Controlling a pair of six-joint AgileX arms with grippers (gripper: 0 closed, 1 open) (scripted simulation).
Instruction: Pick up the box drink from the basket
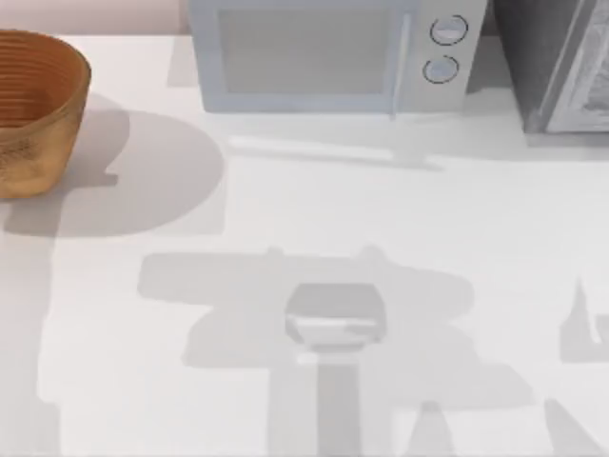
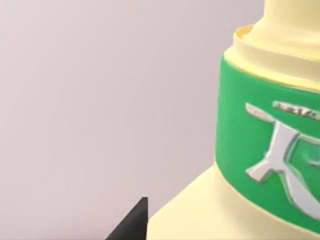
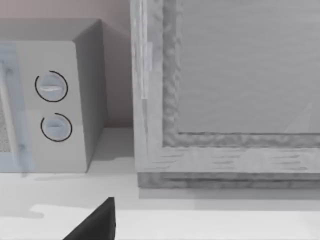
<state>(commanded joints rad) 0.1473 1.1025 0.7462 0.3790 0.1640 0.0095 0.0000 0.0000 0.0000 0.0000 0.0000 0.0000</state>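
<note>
The drink [image 2: 270, 150] is seen close before the left claw; whether either claw is spread cannot be told.

White table [image 1: 381, 219]; pinkish wall [image 1: 95, 14]

Golden-brown ribbed basket [image 1: 33, 105], grey-white microwave [image 1: 324, 57], pale-yellow box drink [image 2: 270, 125] with green band

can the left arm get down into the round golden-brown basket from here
Probably yes. The round golden-brown ribbed basket stands open-topped at the table's left, apart from the grey-white microwave, with nothing over its rim.
</note>
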